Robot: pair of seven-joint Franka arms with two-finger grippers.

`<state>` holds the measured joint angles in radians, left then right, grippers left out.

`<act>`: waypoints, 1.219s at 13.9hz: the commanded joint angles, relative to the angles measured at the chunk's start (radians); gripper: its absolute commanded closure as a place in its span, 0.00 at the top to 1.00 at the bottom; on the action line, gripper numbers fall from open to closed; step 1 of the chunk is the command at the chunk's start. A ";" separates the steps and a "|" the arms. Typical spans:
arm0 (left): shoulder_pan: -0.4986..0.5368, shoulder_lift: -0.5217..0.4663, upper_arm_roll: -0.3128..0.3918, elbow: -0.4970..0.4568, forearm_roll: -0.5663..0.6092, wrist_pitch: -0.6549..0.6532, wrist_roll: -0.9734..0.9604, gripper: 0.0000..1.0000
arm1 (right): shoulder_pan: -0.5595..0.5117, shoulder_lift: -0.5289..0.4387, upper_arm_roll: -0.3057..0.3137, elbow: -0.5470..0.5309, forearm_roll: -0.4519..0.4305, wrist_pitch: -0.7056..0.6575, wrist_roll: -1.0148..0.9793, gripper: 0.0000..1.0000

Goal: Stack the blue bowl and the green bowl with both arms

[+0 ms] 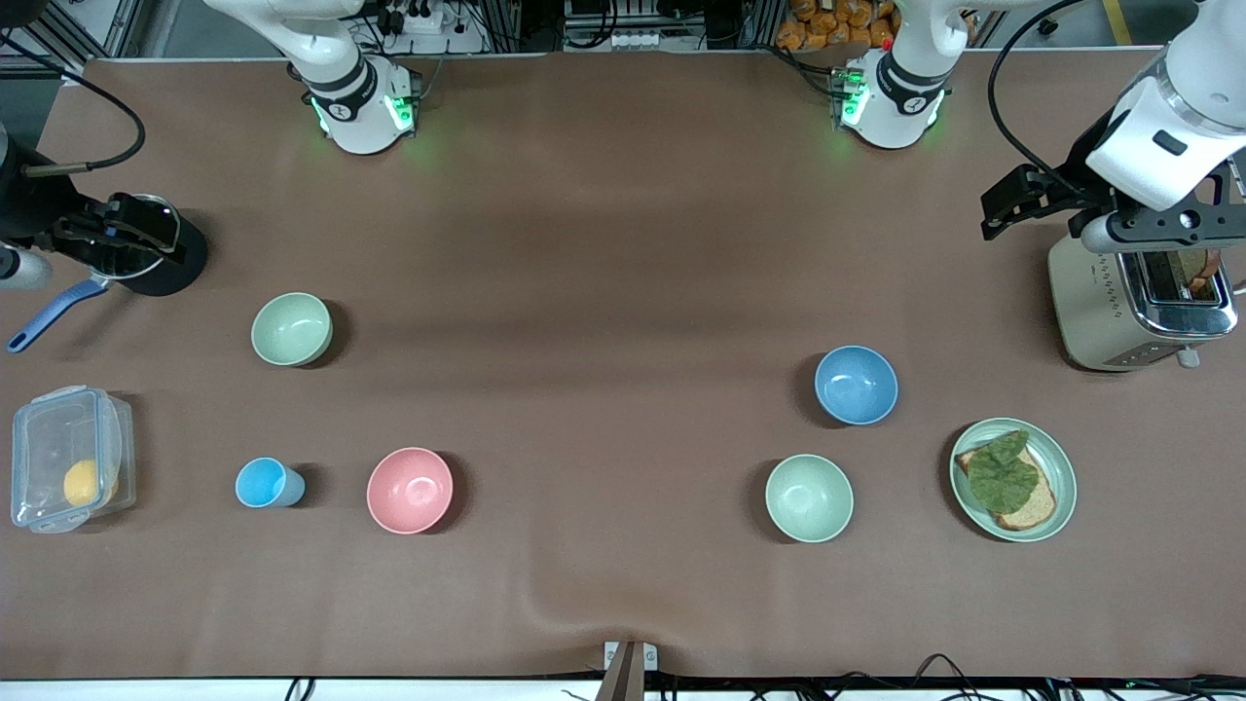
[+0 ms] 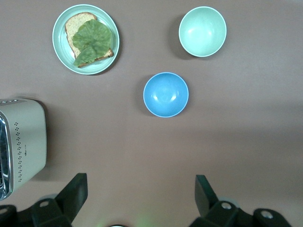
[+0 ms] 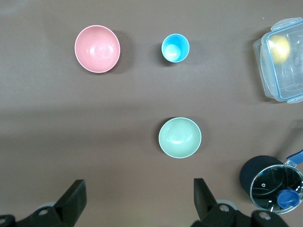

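I see the blue bowl sitting upright on the brown table toward the left arm's end, with a green bowl close by it and nearer to the front camera. Beside that pair, further toward the left arm's end, a green plate carries a slice of toast topped with a lettuce leaf. A second green bowl stands toward the right arm's end, well apart from the blue one, with a pink bowl and a light-blue cup nearer the front camera. A clear lidded container holding something yellow sits at that end too, and a dark pot with a glass lid and a blue handle

My left gripper hangs high over the toaster at its end of the table, fingers spread wide and holding nothing. My right gripper hangs over the pot at its own end, fingers likewise spread and empty. Both arms wait away from the bowls, and none of the bowls are touching
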<state>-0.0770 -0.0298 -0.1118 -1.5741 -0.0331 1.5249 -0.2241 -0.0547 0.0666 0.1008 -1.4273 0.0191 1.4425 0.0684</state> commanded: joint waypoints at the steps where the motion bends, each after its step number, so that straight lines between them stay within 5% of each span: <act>1: 0.003 0.004 0.004 0.017 -0.008 -0.002 0.025 1.00 | -0.002 -0.018 0.005 -0.018 -0.005 0.009 -0.009 1.00; 8: 0.005 0.036 0.006 0.032 -0.011 0.006 0.019 1.00 | -0.002 -0.018 0.005 -0.019 -0.004 0.009 -0.009 1.00; 11: 0.003 0.126 0.012 0.129 -0.001 0.006 0.011 1.00 | -0.002 -0.018 0.005 -0.019 -0.004 0.015 -0.007 1.00; 17: 0.002 0.336 0.011 0.135 0.078 0.124 0.006 1.00 | -0.002 -0.018 0.005 -0.019 -0.002 0.015 -0.007 1.00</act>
<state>-0.0733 0.2117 -0.0991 -1.4816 0.0225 1.6142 -0.2241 -0.0547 0.0666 0.1014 -1.4290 0.0192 1.4484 0.0683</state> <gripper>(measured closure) 0.000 0.000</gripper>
